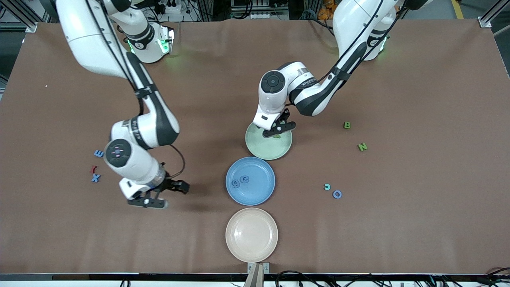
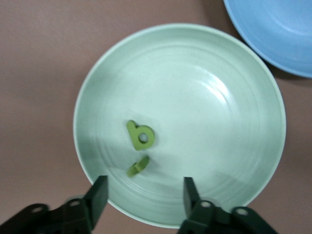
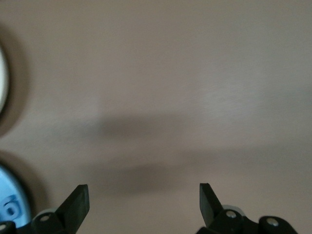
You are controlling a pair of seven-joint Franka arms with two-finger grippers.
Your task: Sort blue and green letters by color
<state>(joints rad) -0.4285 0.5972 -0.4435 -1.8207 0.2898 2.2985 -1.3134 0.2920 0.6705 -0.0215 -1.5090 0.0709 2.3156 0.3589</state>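
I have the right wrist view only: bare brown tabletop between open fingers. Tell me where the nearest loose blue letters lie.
Observer: A periwinkle-blue chunky X and a matching E lie toward the right arm's end of the brown table. The right gripper is not over them.
Operator: Report the left arm.
Observer: The left gripper hangs open over the pale green round plate, holding nothing.
Operator: State what's in that plate.
Observer: Two small leaf-green pieces lie in it, close together.
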